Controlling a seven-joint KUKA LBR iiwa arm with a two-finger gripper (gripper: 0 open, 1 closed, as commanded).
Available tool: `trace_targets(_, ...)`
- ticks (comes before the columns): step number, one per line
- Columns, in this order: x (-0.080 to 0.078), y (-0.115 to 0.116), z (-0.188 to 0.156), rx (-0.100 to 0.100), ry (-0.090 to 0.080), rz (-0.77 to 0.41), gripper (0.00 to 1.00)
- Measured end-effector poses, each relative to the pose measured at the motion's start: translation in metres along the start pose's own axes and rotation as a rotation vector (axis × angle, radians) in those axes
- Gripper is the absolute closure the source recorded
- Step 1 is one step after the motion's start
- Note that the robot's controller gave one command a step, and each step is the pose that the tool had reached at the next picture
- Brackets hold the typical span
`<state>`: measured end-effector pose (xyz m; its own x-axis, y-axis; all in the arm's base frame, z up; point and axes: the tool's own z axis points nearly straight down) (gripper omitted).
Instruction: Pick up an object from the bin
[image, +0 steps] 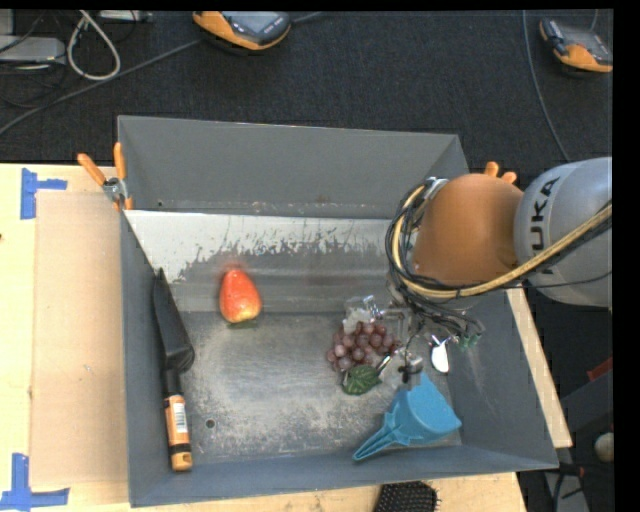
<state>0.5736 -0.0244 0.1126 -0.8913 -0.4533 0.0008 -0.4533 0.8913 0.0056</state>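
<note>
Gripper (405, 352) is down low in the right half of the bin (300, 170), hanging under the arm's orange cover (465, 230). Honestly I can't tell whether it's open or closed, there's too much cable and metal bunched up around it. Going across from the left: way off to the gripper's left, along the far side wall, lies a long black knife-looking tool (170, 345) with a short orange stick (178, 432) at its near end. Could be one piece, could be two, can't say. Next over, well to the gripper's left and a bit further back, there's a red-orange fruit (239, 297), strawberry-ish, sitting alone on the bare floor. Then comes the bunch of purple grapes (362, 343), right up against the gripper's left side, touching or nearly so, with a green leaf (359, 379) just below the bunch. Just in front of the gripper, toward the near wall, a blue funnel (415, 420) lies on its side with the spout pointing left. So the grapes are the closest thing to it and my guess is that's the pick, but I can't see anything actually clamped in it. Progress-wise the approach looks about done: the arm's in the bin and down at item level. What's left is the real work: getting a proper hold, lifting clear of the floor, and coming up out of the bin. Everything appears to be resting on the floor, so nothing's picked up yet as far as I can tell.
</note>
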Motion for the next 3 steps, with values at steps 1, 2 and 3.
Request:
trace_targets(1, 0.006, -0.005, 0.015, 0.001, -0.002, 0.042, 0.00)
trace_targets(2, -0.012, -0.006, 0.012, 0.001, -0.006, -0.035, 1.00)
trace_targets(3, -0.012, -0.006, 0.012, 0.001, -0.005, -0.034, 1.00)
